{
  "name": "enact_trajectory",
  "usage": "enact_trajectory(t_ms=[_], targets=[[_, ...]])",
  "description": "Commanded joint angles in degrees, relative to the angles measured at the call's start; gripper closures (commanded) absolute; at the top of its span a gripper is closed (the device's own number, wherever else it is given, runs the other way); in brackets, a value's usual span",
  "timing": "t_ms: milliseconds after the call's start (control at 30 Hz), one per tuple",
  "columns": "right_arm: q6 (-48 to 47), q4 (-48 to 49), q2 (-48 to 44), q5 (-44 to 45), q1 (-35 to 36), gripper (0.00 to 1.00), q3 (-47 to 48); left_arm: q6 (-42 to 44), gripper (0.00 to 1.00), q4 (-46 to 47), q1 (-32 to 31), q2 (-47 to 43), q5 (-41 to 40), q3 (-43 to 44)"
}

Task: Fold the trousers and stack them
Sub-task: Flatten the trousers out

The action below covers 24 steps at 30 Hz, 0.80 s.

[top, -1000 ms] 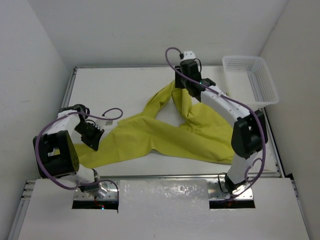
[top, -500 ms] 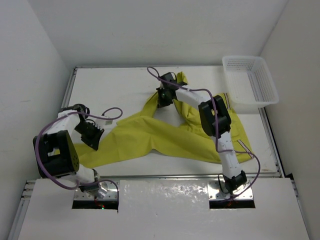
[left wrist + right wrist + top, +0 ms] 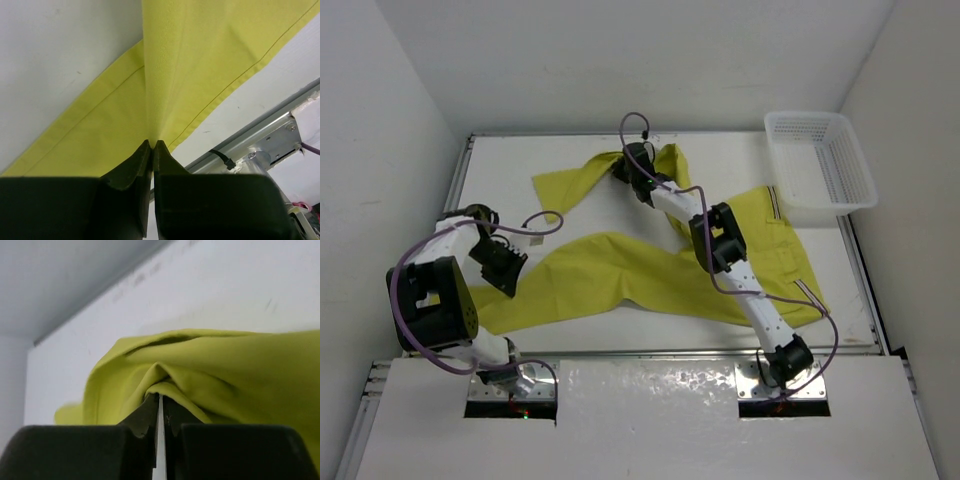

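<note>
At the left, my left gripper (image 3: 152,146) is clenched on the near leg's edge of the trousers (image 3: 620,275), which sprawl across the table (image 3: 520,160). That leg runs rightward to the striped waistband (image 3: 778,203), just beside the white mesh basket (image 3: 817,212). At far centre, my right gripper (image 3: 160,397) pinches a fold of the other leg, which trails leftward from it. Only the overhead view shows this layout; the wrist views confirm both pinches.

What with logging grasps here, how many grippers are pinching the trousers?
2. The left gripper pinches the trousers at the near-left leg end; the right gripper pinches a bunched fold at the far middle. Neither is hidden.
</note>
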Motion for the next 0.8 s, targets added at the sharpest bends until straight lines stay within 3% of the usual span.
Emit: enact_trajectory(t_ms=[0,100,133,167,233,267,300,333,367,467,500,567,633,667,700,733,767], targets=[[4.99,14.42,-4.61,12.35,-2.02,0.95,2.37,-1.92,0.93,0.8,-0.31,-0.2,0.54,3.3],[-4.41,17.15,-12.15,1.36,-1.76,0.74,-5.61,-3.67,0.71,2.12,-0.31,0.15,0.71,4.61],[-8.08,16.89,-13.58,-6.77,-1.32,0.69,-6.52,-4.47,0.67,2.47,-0.31,0.42,0.89,5.4],[-10.12,14.45,-14.81,-10.24,-1.06,0.56,-6.61,-6.21,0.57,3.17,-0.31,1.03,1.15,7.59],[-14.25,11.63,-19.2,-15.97,-0.44,0.4,-6.88,-8.24,0.51,3.61,-0.31,1.3,1.59,10.58],[-17.84,9.09,-21.13,-19.91,0.0,0.33,-7.49,-9.3,0.42,4.31,-0.31,0.95,1.33,11.99],[-19.62,7.59,-23.24,-21.25,0.09,0.16,-8.97,-11.14,0.37,4.58,-0.22,0.6,1.16,15.22],[-22.42,3.13,-27.78,-23.35,0.09,0.08,-9.77,-12.11,0.27,5.28,-0.22,-0.27,0.11,16.73],[-24.45,0.04,-30.44,-23.38,0.09,0.02,-10.65,-13.95,0.24,5.54,-0.13,-0.81,-0.68,19.71],[-34.29,-12.96,-44.14,-18.91,-0.17,0.01,-22.11,-17.47,0.19,6.25,1.7,-2.65,-4.99,23.15],[-37.62,-19.09,-52.36,-16.11,-0.35,0.01,-25.48,-18.18,0.19,6.6,5.11,-3.09,-6.22,23.16],[-38.88,-23.87,-60.75,-9.09,-1.31,0.01,-38.25,-18.63,0.38,6.51,10.12,-3.18,-6.06,21.68],[-36.27,-29.22,-72.75,-7.56,-5.95,0.01,-47.26,-17.32,0.55,6.86,16.46,-2.75,-6.66,17.92],[-34.07,-30.82,-76.48,-9.38,-8.67,0.02,-56.27,-16.87,0.58,7.21,18.65,-2.74,-7.36,16.5],[-30.05,-31.88,-80.0,-11.4,-15.57,0.1,-60.54,-16.52,0.59,7.65,19.46,-2.92,-8.68,15.18],[-28.61,-33.98,-86.48,-14.21,-19.56,0.34,-68.32,-16.25,0.59,9.31,20.25,-3.62,-9.21,12.64],[-27.64,-35.57,-89.32,-15.28,-22.9,0.49,-71.45,-16.17,0.59,10.28,20.87,-3.88,-9.83,11.49]])
